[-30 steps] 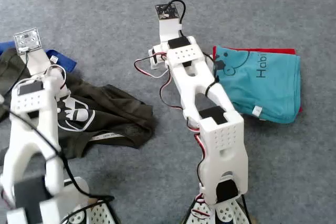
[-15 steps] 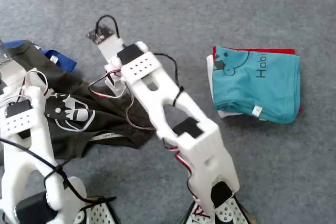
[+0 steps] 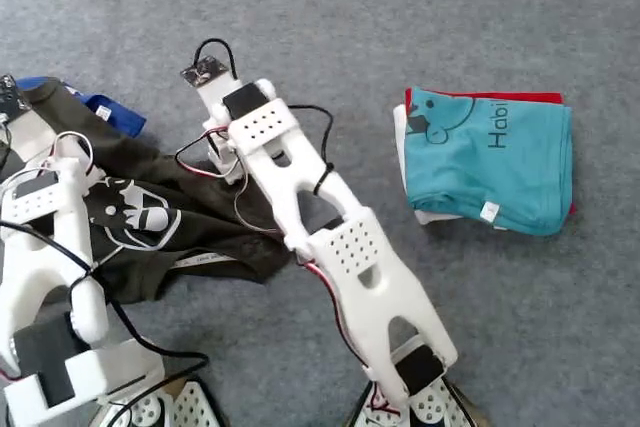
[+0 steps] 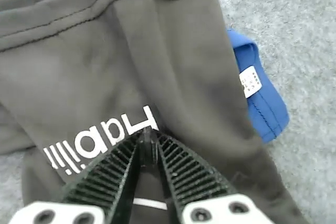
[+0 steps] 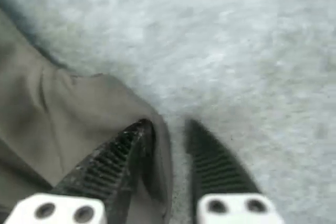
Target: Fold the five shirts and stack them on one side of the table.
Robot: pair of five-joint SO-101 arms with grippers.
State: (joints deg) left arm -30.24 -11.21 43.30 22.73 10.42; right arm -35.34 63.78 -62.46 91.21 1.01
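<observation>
Crumpled dark olive shirt with white print (image 3: pixel 200 222) is lying at one side of the grey felt worktop (image 3: pixel 400 37) in the high view, overlapping a blue shirt (image 3: pixel 112 112), while a folded teal-topped shirt stack (image 3: pixel 490 162) is sitting well apart. At the left wrist, the left jaws are clenching a fold of the olive shirt beside its lettering. At the right wrist, the right jaws are closing, one over the shirt's edge and one over bare worktop.

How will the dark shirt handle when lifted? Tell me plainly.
Likely floppy: the dark shirt lies rumpled in soft folds, so it should sag from any pinch point. Probably light: the fabric looks thin. It may drag the blue shirt partly under it.
</observation>
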